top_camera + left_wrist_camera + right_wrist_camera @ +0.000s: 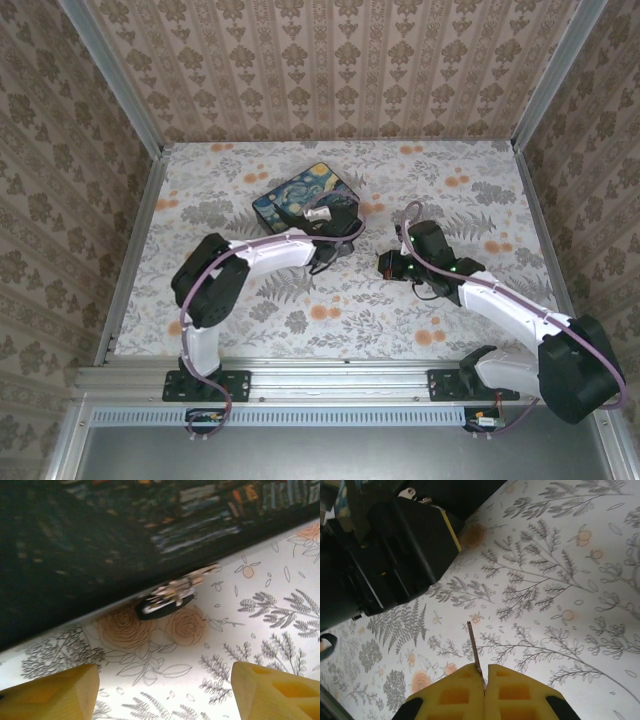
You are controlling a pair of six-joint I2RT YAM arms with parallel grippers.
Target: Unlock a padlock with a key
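While the right claw (485, 674) pinches the key (474, 647), the wide-spread left claw (165, 690) should advance straight and close squarely on the padlock (165, 602) just ahead.

The right tool (484, 676) has its yellow fingers pressed together on the key (473, 645). The key's thin blade sticks out ahead of the fingertips, leaning a little left, above the flower-printed surface (560, 580). Ahead and left of the tool looms the other arm's black body (395, 560), which has a yellow edge.
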